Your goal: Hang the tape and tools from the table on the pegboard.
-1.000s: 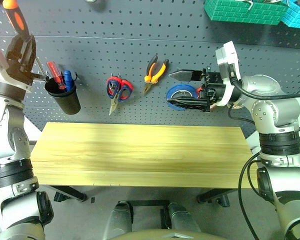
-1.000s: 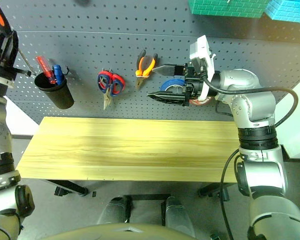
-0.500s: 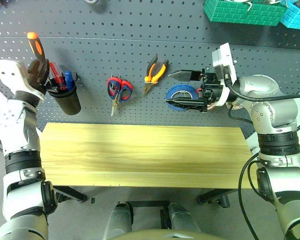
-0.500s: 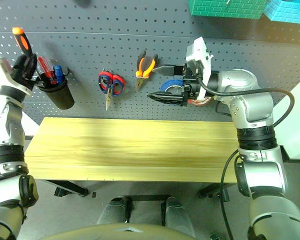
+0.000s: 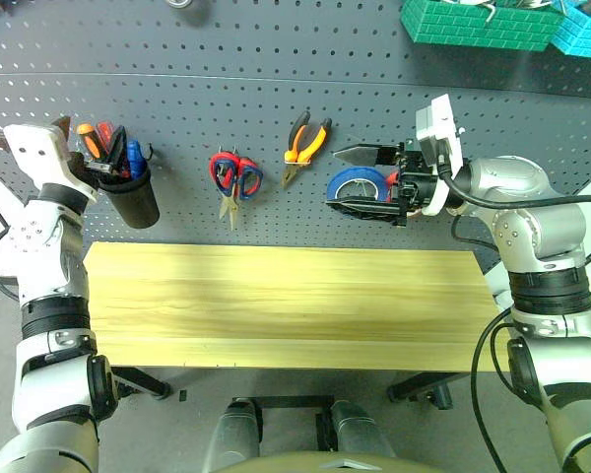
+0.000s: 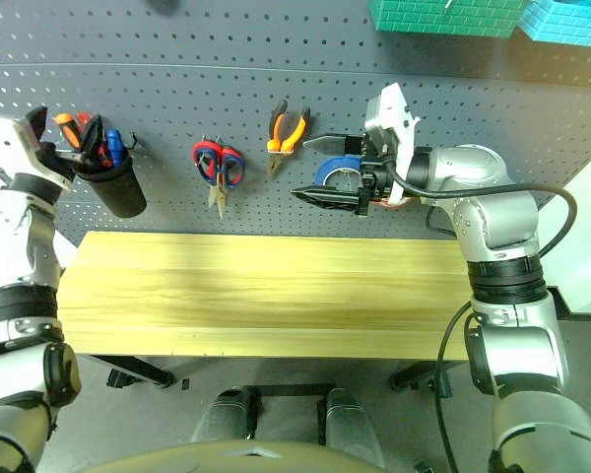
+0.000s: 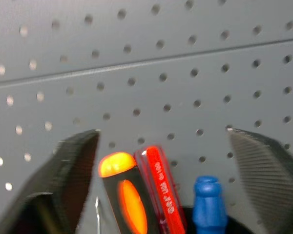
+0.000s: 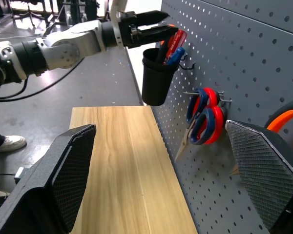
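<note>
1. The left end effector [image 5: 91,158] is released, its two black fingers [image 7: 71,165] spread wide on either side of the tool handles standing in the black cup [image 5: 130,197]; it grasps nothing.
2. Between those fingers stands the screwdriver with black-and-orange handle [image 7: 122,195], upright in the cup; whether a finger touches it I cannot tell.
3. Just beside it in the same cup are a red screwdriver [image 7: 161,187] and a blue screwdriver [image 7: 207,202], handles up.
4. The cup hangs on the pegboard [image 5: 276,89] at its left, above the left end of the desk [image 5: 276,305].
5. The right end effector [image 5: 360,182] is also released, fingers wide apart and pointing sideways along the board; it holds nothing.
6. It sits in front of a blue tape roll [image 5: 360,184] hanging on the board; contact with the roll cannot be judged.
7. The orange-and-black pliers [image 5: 305,146] hang on a hook to the left of the blue roll.
8. Red-handled scissors [image 5: 234,179] hang between the pliers and the cup, blades down.
9. Green bin [image 5: 478,22] and teal bin [image 5: 586,30] hang at the board's top right; their contents are unclear.
</note>
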You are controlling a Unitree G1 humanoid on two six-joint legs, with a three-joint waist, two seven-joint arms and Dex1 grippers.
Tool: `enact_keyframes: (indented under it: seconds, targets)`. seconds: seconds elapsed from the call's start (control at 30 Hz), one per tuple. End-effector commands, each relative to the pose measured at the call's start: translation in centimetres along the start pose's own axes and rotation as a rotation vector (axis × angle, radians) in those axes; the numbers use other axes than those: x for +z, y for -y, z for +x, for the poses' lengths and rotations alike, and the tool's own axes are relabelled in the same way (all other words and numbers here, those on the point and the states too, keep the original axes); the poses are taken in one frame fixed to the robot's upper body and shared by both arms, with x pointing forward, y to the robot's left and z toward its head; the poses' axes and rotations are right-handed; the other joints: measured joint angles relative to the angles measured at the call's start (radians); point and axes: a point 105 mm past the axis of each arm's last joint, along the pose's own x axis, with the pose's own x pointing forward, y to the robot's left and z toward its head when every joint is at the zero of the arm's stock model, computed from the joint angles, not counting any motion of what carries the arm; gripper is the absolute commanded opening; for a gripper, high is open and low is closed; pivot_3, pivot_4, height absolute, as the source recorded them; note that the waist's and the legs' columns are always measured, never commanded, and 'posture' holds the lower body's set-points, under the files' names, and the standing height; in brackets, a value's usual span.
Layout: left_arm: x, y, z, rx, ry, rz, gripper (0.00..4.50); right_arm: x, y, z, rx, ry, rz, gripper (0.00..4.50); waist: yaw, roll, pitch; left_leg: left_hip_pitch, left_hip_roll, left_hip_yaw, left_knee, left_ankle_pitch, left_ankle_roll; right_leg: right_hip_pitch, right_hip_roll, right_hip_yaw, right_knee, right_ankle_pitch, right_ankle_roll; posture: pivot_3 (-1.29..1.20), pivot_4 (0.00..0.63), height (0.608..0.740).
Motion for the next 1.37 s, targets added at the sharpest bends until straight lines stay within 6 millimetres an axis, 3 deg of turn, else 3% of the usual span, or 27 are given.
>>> enact_keyframes:
  seconds: [0.03,0.17,0.27,0.43,0.57,0.77,0.9,1.07,1.17,1.37]
  targets:
    - [3.4,1.1,-0.5,-0.080,0.111,-0.062,4.48,1.1,0.0,-0.9,-0.019,0.017,-0.035,4.50,0.000,0.000,0.000,0.000,0.000,0.000,0.000,0.000,0.000,0.000,0.000,0.000,0.000,0.000,0.000,0.18,0.062,0.740]
    - [4.6,3.1,-3.4,-0.246,0.110,-0.147,4.48,-0.3,-0.6,-1.2,-0.005,-0.008,0.009,4.50,-0.001,0.000,0.000,0.000,0.000,0.000,0.000,0.000,0.000,0.000,0.000,0.000,0.001,0.000,0.000,0.19,0.075,0.740]
    - [4.4,3.7,-5.5,-0.325,0.063,-0.194,4.48,-1.2,-1.2,-1.3,0.009,-0.026,0.040,4.50,-0.003,0.000,0.000,0.001,0.000,0.000,0.000,0.000,0.000,0.000,0.000,0.001,0.002,-0.002,-0.004,0.19,0.083,0.740]
    - [1.7,7.3,-9.5,-0.576,-0.071,-0.217,4.48,-4.0,-2.5,-1.1,0.016,-0.079,0.102,4.50,-0.003,0.001,0.000,0.005,0.001,0.001,0.000,0.000,0.000,0.002,0.000,0.001,0.002,-0.004,-0.006,0.19,0.105,0.740]
    - [-2.1,10.4,-12.6,-0.765,-0.168,-0.240,4.48,-7.3,-3.3,-1.3,-0.048,-0.090,0.152,4.50,-0.001,0.002,0.001,0.009,0.001,0.001,0.000,-0.001,0.001,0.007,-0.001,0.002,-0.003,-0.005,-0.007,0.15,0.138,0.740]
    - [-4.5,11.8,-15.4,-0.933,-0.239,-0.290,4.48,-9.9,-4.5,-2.8,-0.067,-0.106,0.210,4.50,-0.013,0.008,0.007,0.012,0.002,0.007,-0.002,-0.002,0.003,0.006,-0.002,0.005,-0.003,-0.006,-0.008,0.07,0.150,0.740]
    - [-5.1,11.3,-16.2,-1.020,-0.261,-0.308,4.48,-10.9,-4.7,-2.8,-0.081,-0.106,0.235,4.50,-0.036,0.011,0.009,0.013,0.002,0.008,-0.003,-0.002,0.003,0.007,-0.002,0.005,-0.003,-0.008,-0.005,0.05,0.146,0.740]
    - [-5.8,10.5,-15.3,-1.005,-0.244,-0.279,4.48,-13.0,-5.0,-2.3,-0.088,-0.130,0.261,4.50,-0.058,0.012,0.009,0.013,0.003,0.008,-0.003,-0.003,0.003,0.006,-0.002,0.005,-0.003,-0.008,-0.005,0.06,0.149,0.740]
    - [-6.1,9.9,-15.1,-0.989,-0.239,-0.277,4.48,-13.1,-5.0,-1.6,-0.094,-0.122,0.262,4.50,-0.062,0.014,0.012,0.013,0.003,0.008,-0.004,-0.003,0.003,0.006,-0.002,0.005,-0.003,-0.008,-0.005,0.07,0.163,0.740]
    - [-6.5,10.2,-15.6,-0.978,-0.242,-0.256,4.48,-13.5,-5.0,-2.2,-0.105,-0.138,0.254,4.50,-0.059,0.015,0.017,0.013,0.003,0.008,-0.004,-0.003,0.004,0.005,-0.002,0.006,-0.002,-0.009,-0.005,0.08,0.149,0.740]
